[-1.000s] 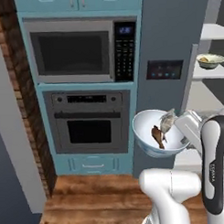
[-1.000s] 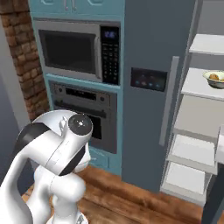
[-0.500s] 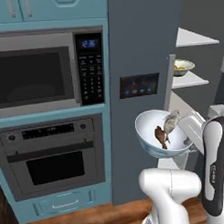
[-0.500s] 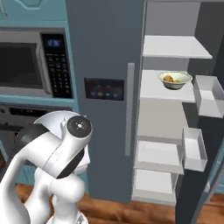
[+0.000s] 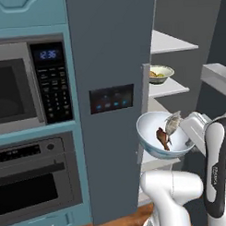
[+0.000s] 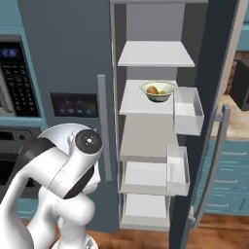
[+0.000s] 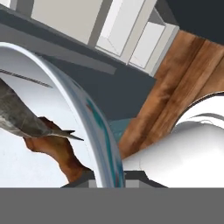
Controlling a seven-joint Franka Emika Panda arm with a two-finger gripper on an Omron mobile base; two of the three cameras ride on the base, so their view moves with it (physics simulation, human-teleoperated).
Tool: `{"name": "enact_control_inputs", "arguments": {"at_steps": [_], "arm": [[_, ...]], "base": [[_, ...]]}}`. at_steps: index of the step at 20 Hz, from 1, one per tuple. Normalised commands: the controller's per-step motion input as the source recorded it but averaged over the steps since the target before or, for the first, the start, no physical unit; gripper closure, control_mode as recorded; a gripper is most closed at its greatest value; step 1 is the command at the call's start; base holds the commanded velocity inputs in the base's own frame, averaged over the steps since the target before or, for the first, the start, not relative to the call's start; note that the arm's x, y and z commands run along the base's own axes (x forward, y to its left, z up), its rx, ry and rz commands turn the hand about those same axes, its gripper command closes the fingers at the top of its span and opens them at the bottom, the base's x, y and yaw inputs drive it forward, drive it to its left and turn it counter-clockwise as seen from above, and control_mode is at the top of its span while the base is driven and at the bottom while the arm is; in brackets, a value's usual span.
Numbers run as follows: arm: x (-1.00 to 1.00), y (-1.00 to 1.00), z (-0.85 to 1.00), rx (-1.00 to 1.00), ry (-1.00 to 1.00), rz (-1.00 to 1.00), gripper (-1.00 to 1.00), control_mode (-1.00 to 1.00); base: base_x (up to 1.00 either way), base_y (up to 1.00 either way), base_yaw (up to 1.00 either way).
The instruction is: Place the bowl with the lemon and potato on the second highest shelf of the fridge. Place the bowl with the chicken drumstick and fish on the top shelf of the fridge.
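Observation:
My gripper (image 5: pixel 185 127) is shut on the rim of a pale blue-grey bowl (image 5: pixel 155 140), held tilted in front of the fridge. The bowl holds the chicken drumstick (image 5: pixel 163 137) and the fish (image 5: pixel 172 123). In the hand view the bowl rim (image 7: pixel 94 127) runs between the fingertips, with the fish (image 7: pixel 22 118) and drumstick (image 7: pixel 57 151) to its left. The cream bowl (image 6: pixel 158 91) with the potato (image 6: pixel 152 90) and lemon (image 6: pixel 163 91) stands on the second highest shelf (image 6: pixel 136 102). Above it, the top shelf (image 6: pixel 155 54) is bare.
The fridge's right door (image 6: pixel 214 121) stands open and carries two white bins (image 6: pixel 187 112) (image 6: pixel 177 170). Its left door (image 5: pixel 112 101), with a dark control panel, is closed. A microwave (image 5: pixel 26 81) and an oven (image 5: pixel 34 177) sit to the left. Lower shelves (image 6: pixel 146 177) are bare.
The base has turned to the right, so both base views slid from the oven and microwave to the open fridge. The gripper still holds the blue-grey bowl the same way.

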Motion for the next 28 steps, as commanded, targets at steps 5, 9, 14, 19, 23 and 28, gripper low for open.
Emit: {"name": "enact_control_inputs", "arguments": {"at_steps": [5, 9, 14, 19, 23, 28], "arm": [[0.0, 0.0, 0.0, 0.0, 0.0, 0.0, 1.0, 1.0], [0.0, 0.0, 0.0, 0.0, 0.0, 0.0, 1.0, 1.0], [0.0, 0.0, 0.0, 0.0, 0.0, 0.0, 1.0, 1.0], [0.0, 0.0, 0.0, 0.0, 0.0, 0.0, 1.0, 1.0], [0.0, 0.0, 0.0, 0.0, 0.0, 0.0, 1.0, 1.0], [0.0, 0.0, 0.0, 0.0, 0.0, 0.0, 1.0, 1.0]], "base": [[0.64, -0.24, -0.17], [0.24, -0.62, -0.13], [0.61, -0.2, -0.16], [0.36, -0.33, -0.21], [0.14, -0.37, -0.2], [0.53, -0.04, -0.19]]}}
